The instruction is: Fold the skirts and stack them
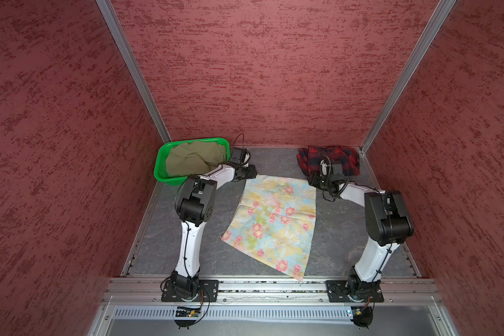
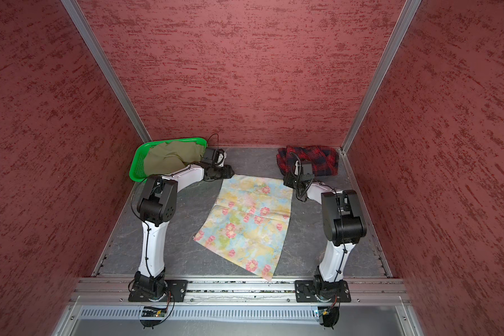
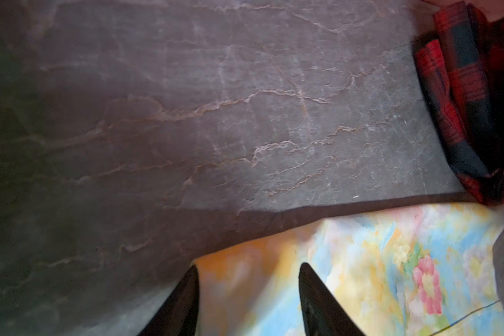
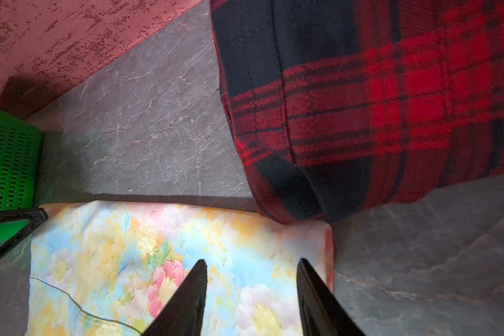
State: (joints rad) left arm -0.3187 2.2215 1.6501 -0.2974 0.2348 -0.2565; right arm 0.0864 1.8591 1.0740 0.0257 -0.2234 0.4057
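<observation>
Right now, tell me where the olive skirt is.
The olive skirt lies bunched in the green basket, far left in both top views, opposite the plaid skirt.

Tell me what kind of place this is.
Probably an enclosed robot test cell: a left arm and right arm bolted to an aluminium rail, red textured panels walling in the table, and a floral skirt laid out.

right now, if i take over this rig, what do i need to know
Left gripper: open, over the floral skirt at its far left corner.
Right gripper: open, over its far right corner.
Floral skirt lies flat in the middle; plaid skirt bundled far right; khaki skirt in the green basket.
Done: floral skirt spread out.
Left: fold it, fold the khaki, stack all three.
</observation>
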